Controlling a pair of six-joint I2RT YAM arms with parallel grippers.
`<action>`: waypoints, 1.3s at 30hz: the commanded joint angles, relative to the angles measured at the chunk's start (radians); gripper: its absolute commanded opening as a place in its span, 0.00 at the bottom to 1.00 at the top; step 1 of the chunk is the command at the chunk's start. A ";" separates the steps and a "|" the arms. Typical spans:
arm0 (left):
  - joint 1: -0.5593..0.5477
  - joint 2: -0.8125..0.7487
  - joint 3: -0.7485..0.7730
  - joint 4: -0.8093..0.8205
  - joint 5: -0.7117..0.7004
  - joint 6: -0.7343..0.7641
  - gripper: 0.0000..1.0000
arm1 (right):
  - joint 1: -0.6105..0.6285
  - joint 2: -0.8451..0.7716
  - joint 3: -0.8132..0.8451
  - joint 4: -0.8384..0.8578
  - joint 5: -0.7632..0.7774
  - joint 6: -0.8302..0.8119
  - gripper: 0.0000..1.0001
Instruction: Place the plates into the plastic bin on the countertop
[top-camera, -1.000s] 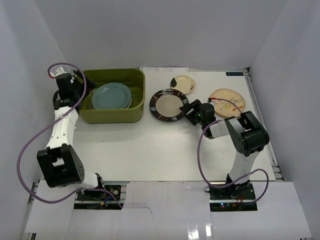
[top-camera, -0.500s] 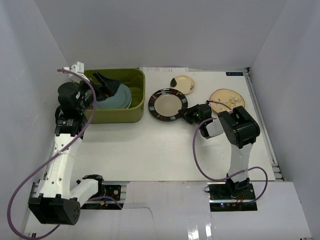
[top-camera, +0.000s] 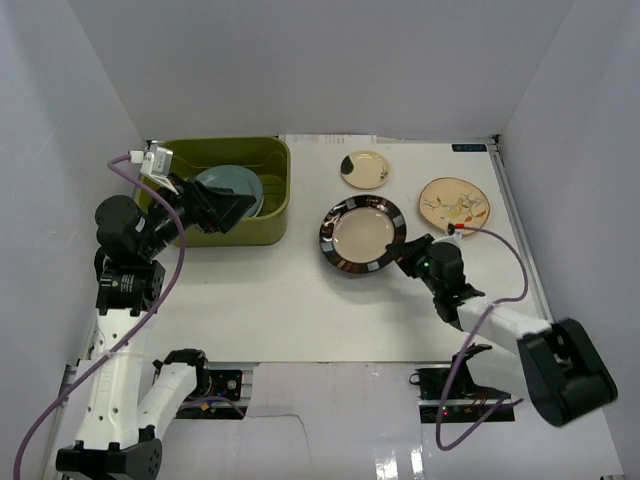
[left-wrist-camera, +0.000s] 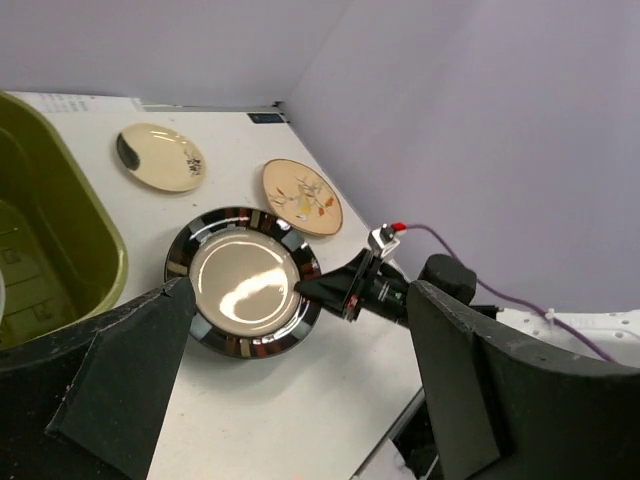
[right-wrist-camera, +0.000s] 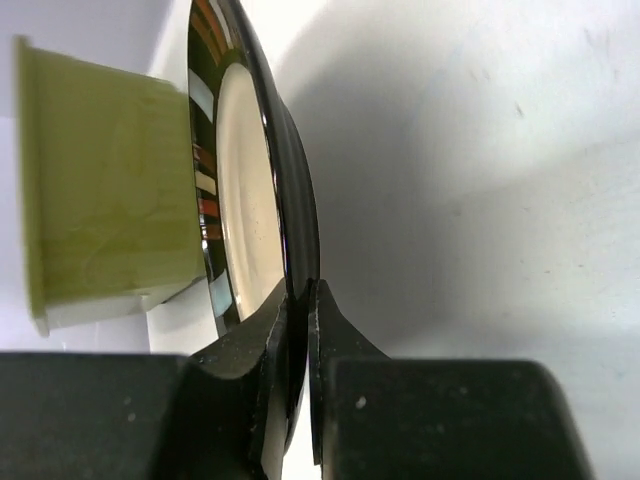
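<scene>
The black-rimmed plate (top-camera: 364, 236) has been lifted off the countertop, the right gripper (top-camera: 404, 256) clamped on its rim. The plastic bin (top-camera: 278, 205) holds a blue plate (top-camera: 246, 181); the left gripper (top-camera: 232, 208) gapes above it.

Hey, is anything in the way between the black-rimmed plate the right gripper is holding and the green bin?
Nothing lies on the countertop between the black-rimmed plate and the plastic bin. However, the left gripper hangs open over the bin, above the light blue plate inside, and could crowd the drop.

One olive bin (top-camera: 226, 232), four plates (top-camera: 363, 236) (one inside it), two robot arms (top-camera: 126, 283)
</scene>
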 joint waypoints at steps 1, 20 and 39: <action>-0.006 -0.042 -0.012 -0.004 0.110 0.025 0.98 | -0.002 -0.306 0.079 -0.014 0.128 -0.107 0.08; -0.112 -0.209 -0.064 -0.209 -0.179 0.106 0.98 | 0.080 -0.219 0.740 -0.239 -0.098 -0.326 0.08; -0.228 -0.213 -0.009 -0.131 -0.170 0.095 0.98 | 0.380 1.047 2.039 -0.541 -0.075 -0.415 0.08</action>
